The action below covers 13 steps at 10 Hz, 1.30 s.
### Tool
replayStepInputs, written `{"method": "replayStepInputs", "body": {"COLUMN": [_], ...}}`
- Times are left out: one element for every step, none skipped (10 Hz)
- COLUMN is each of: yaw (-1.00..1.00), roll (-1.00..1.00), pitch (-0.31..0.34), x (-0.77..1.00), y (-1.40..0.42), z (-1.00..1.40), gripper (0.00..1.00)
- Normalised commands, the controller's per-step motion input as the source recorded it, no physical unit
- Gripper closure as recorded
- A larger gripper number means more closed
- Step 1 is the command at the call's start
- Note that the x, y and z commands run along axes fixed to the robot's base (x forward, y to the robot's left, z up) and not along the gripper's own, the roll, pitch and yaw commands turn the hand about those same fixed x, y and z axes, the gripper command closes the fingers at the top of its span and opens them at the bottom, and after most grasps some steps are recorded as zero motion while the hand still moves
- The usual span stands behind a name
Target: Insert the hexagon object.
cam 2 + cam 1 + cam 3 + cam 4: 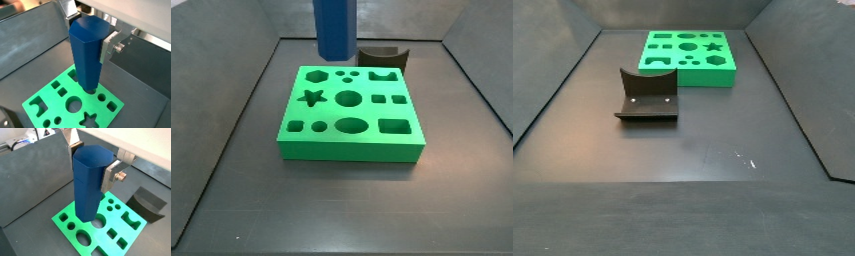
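My gripper point(92, 165) is shut on the hexagon object point(90, 188), a tall plain blue six-sided rod held upright near its top between the silver fingers point(110, 175). Both wrist views show the same grip point(90, 37). The rod point(87, 60) hangs over the green block point(98, 230), a slab with several shaped holes. In a side view the rod point(333, 28) comes down from above, and its lower end is above the block's point(348, 112) far edge near the hexagon hole point(314, 73). The gripper itself is out of both side views. The rod is out of the side view where the block point(687, 77) lies at the far end.
The dark fixture point(382, 57) stands on the floor just beyond the green block; it also shows in a wrist view point(148, 203) and in a side view point(647, 95). Grey sloping walls point(225, 130) enclose the dark floor point(700, 150) on the sides.
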Motion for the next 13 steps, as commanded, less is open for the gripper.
{"method": "replayStepInputs", "body": {"yaw": [-0.97,-0.91,-0.83,-0.71,-0.81,-0.91,-0.91,-0.87,-0.67,-0.47,-0.31,-0.16,-0.23], "roll": [0.00,0.00,0.00,0.00,0.00,0.00,0.00,0.00,0.00,0.00,-0.01,-0.04,-0.03], "pitch": [0.000,0.000,0.000,0.019,0.000,0.000,0.000,0.000,0.000,0.000,0.000,0.000,0.000], "x": [0.06,0.15,0.20,0.37,0.25,0.19,0.18,0.13,0.07,0.09,0.04,0.00,0.00], "y": [0.03,0.09,0.17,0.27,0.19,0.10,0.10,0.13,0.33,0.55,0.68,0.80,0.75], "z": [0.00,0.00,0.00,0.00,0.00,0.00,0.00,0.00,-0.02,-0.13,-0.11,-0.12,-0.14], "gripper": [1.00,1.00,1.00,1.00,1.00,1.00,1.00,1.00,1.00,1.00,1.00,1.00,1.00]}}
